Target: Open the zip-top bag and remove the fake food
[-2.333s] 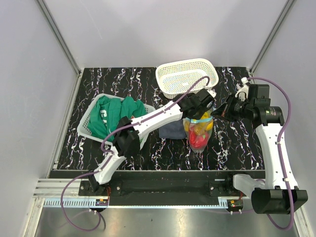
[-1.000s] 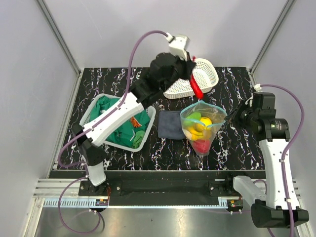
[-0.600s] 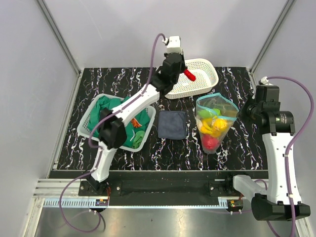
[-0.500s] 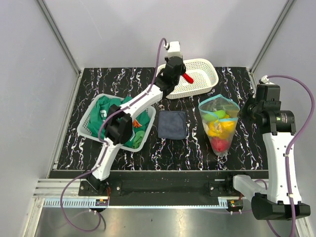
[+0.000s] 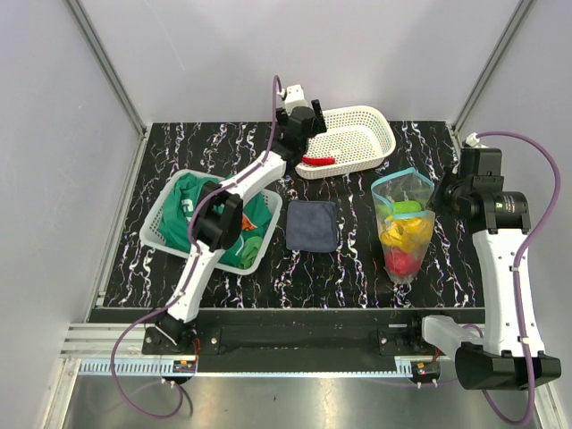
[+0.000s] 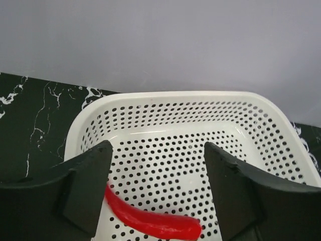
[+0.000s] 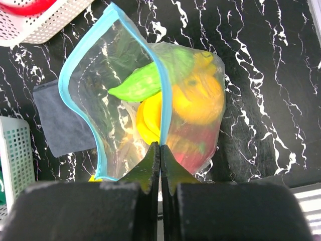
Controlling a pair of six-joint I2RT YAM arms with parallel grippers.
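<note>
The zip-top bag (image 5: 404, 223) hangs open, its teal mouth strip pinched in my shut right gripper (image 7: 160, 145) at the table's right side. Through the clear bag (image 7: 90, 100) I see fake food: a green vegetable (image 7: 138, 83), a yellow banana (image 7: 149, 120), an orange-yellow piece (image 7: 198, 98) and a red fruit (image 5: 402, 262) at the bottom. A red chili (image 6: 150, 221) lies loose on the floor of the white basket (image 6: 175, 95). Just above it my left gripper (image 6: 156, 150) stands open and holds nothing. From above, the chili (image 5: 318, 161) lies near the basket's front left.
The white perforated basket (image 5: 344, 113) stands at the back centre. A dark blue folded cloth (image 5: 312, 224) lies mid-table, left of the bag. A second basket (image 5: 154, 223) at the left holds green clothing (image 5: 210, 210). Grey walls close in the table on three sides.
My left gripper has opened and the red chili now lies in the white basket. The right gripper has carried the bag a little further right.
</note>
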